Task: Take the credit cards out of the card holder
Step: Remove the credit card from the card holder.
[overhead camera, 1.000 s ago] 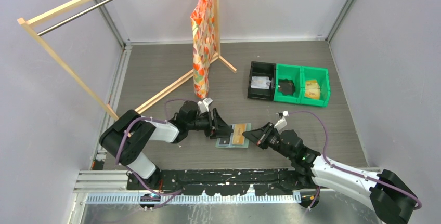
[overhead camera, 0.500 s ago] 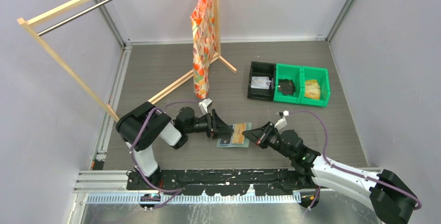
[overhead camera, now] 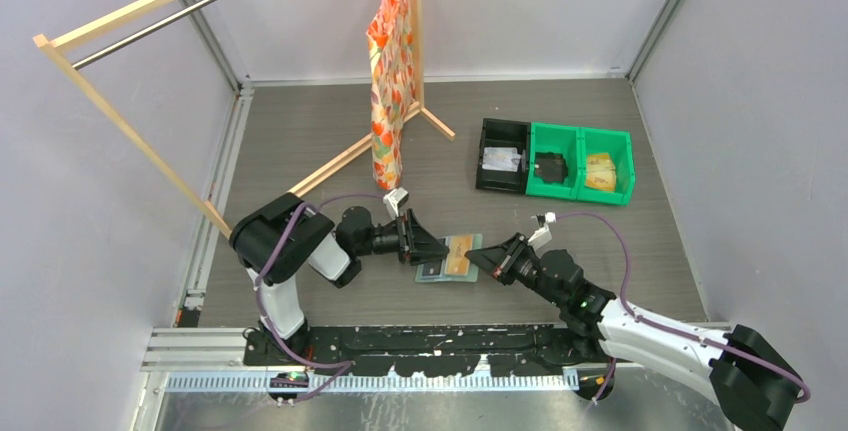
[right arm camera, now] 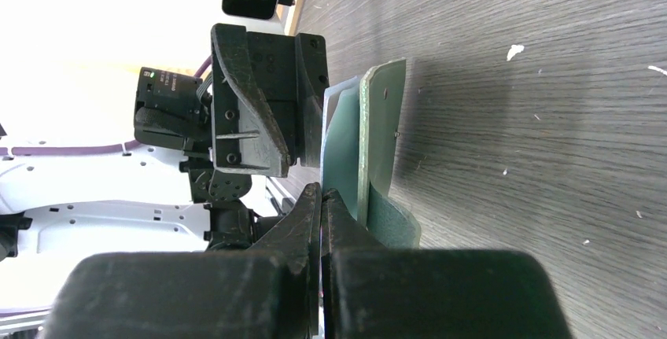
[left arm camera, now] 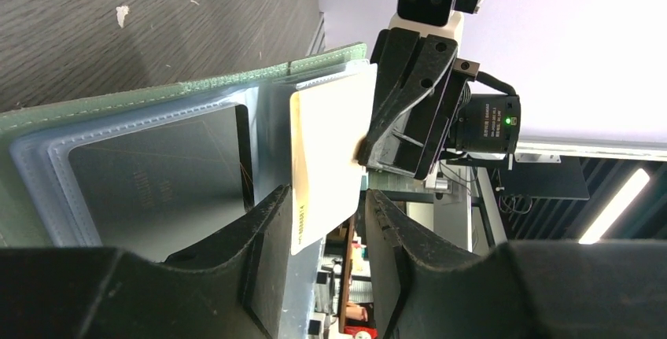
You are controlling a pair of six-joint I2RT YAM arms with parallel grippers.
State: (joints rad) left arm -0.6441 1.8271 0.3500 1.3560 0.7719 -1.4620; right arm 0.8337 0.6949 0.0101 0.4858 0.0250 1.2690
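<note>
Between the two arms, the card holder [overhead camera: 450, 259] is held open above the surface [overhead camera: 600, 241]. The right hand [right arm camera: 321, 197] is pressed together, seemingly pinching an edge of the holder to pin it, though that view is tight. The left hand [left arm camera: 326, 197] stands apart astride a pale card [left arm camera: 330, 142] poking from its pocket, not yet clamped. The step in hand looks like gripping this card. Next, it should pinch squarely and draw the card straight along the pocket.
</note>
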